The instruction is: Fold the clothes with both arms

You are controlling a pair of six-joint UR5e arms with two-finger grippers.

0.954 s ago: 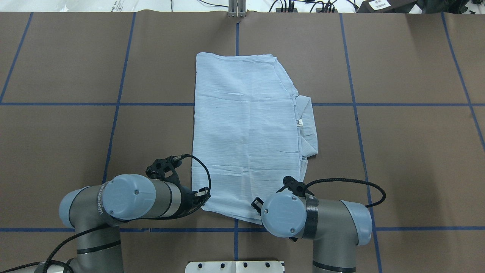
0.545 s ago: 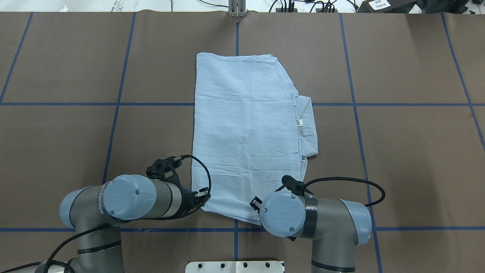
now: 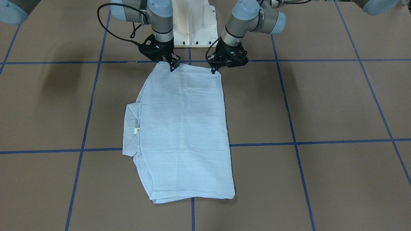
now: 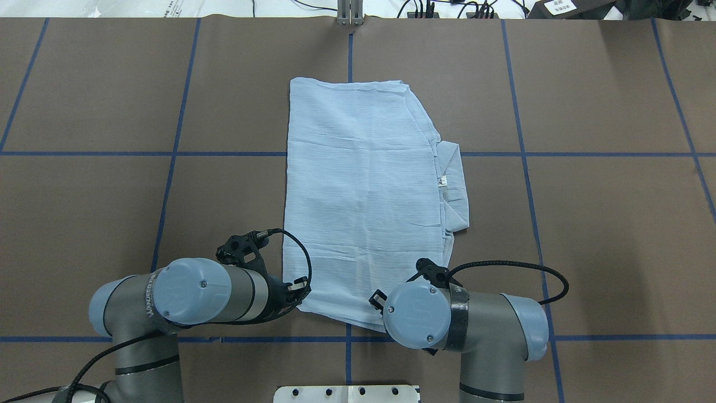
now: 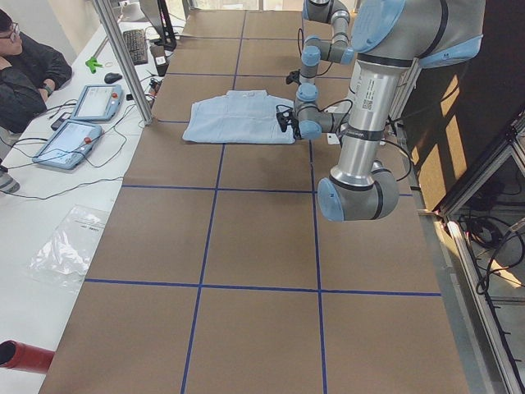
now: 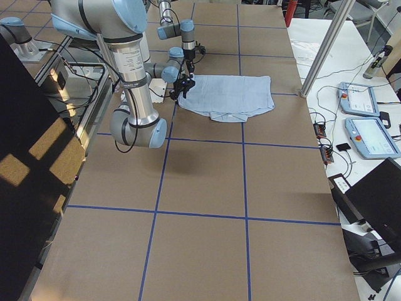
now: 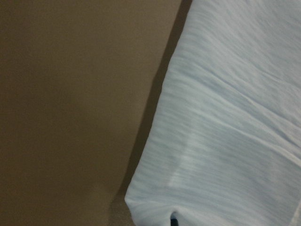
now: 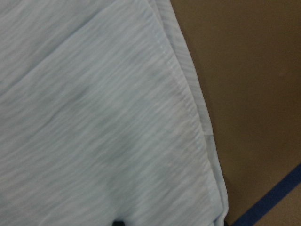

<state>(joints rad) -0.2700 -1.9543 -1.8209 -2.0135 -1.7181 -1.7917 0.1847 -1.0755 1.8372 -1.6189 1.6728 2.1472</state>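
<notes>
Finds the shirt (image 4: 358, 196) flat on the table (image 4: 587, 235), near hem corners at both grippers. Pinches one corner in the left gripper (image 3: 213, 71), puckered in its wrist view; cannot tell the right gripper (image 3: 172, 68)'s grip. Shows the collar (image 4: 454, 184) only from outside cameras

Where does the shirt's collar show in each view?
Front-facing: collar at left edge of shirt.
Overhead: collar at its right edge.
Exterior left: collar at far edge, small.
Exterior right: collar at near edge.
Left wrist: not in it.
Right wrist: not in it.
Shared landmark: blue tape line under the collar's end.
</notes>
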